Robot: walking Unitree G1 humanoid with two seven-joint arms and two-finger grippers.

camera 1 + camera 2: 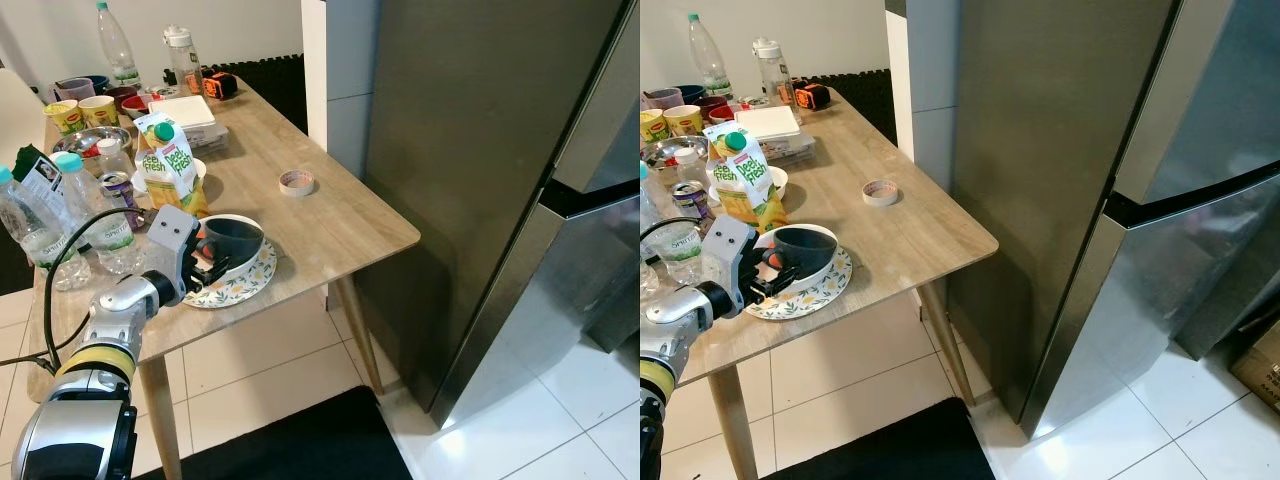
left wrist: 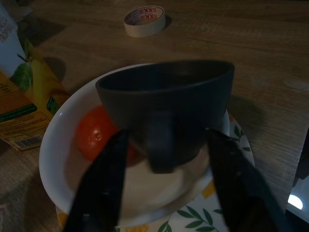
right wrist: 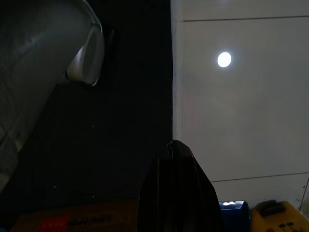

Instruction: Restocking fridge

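Note:
A dark grey cup (image 1: pixel 232 238) sits tilted inside a white bowl (image 2: pixel 58 159) on a leaf-patterned plate (image 1: pixel 245 285) near the table's front edge. An orange-red fruit (image 2: pixel 94 137) lies in the white bowl beside it. My left gripper (image 1: pixel 210 262) reaches in from the left, open, with one finger on each side of the dark cup's handle. The tall dark steel fridge (image 1: pixel 480 150) stands to the right of the table with its doors closed. My right gripper (image 3: pixel 178 193) hangs idle over the floor, its fingers together.
A Peel Fresh juice carton (image 1: pixel 168 165), water bottles (image 1: pixel 30 230), a can, cups and more bowls crowd the wooden table's (image 1: pixel 330 230) left and back. A tape roll (image 1: pixel 296 182) lies mid-table. A black mat (image 1: pixel 290 440) covers the tiled floor by the table leg.

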